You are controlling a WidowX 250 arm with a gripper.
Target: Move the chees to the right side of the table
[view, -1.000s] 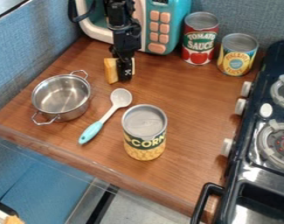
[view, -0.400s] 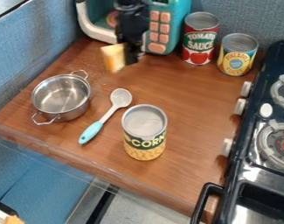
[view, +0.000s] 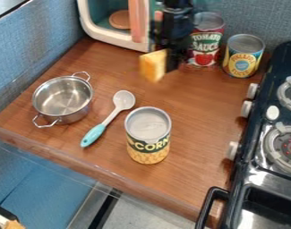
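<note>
My tool (view: 169, 63) holds the cheese (view: 153, 65) above the back of the tabletop (view: 198, 100), near the sauce can (view: 208, 42), and because it sticks out from my grip, I think it could twist or slip if it knocks this can.
</note>
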